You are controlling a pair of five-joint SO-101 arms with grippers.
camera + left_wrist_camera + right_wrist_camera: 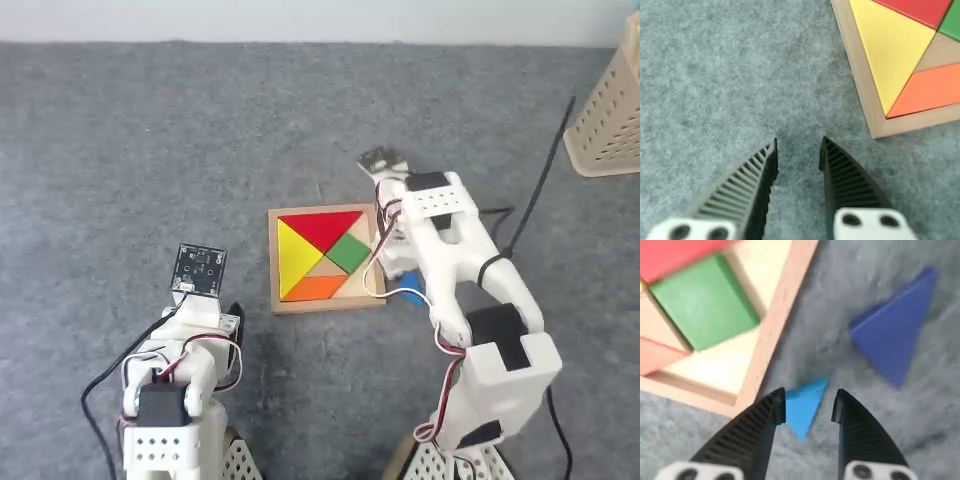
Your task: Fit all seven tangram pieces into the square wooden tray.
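The square wooden tray (275,262) lies mid-table holding a red triangle (322,227), a yellow triangle (292,257), a green square (347,251), an orange piece (316,287) and a pale wooden piece (326,267). In the right wrist view the tray's rim (775,327) runs beside a small light blue triangle (804,405) and a larger dark blue triangle (897,335), both on the carpet. My right gripper (809,399) is open just above the light blue triangle. My left gripper (797,148) is open over bare carpet, off the tray's corner (877,131).
Grey carpet covers the table. A beige slatted basket (612,110) stands at the far right edge. Black cables (535,195) trail beside the right arm. Bare tray floor (715,365) shows along the rim next to the green square (702,300).
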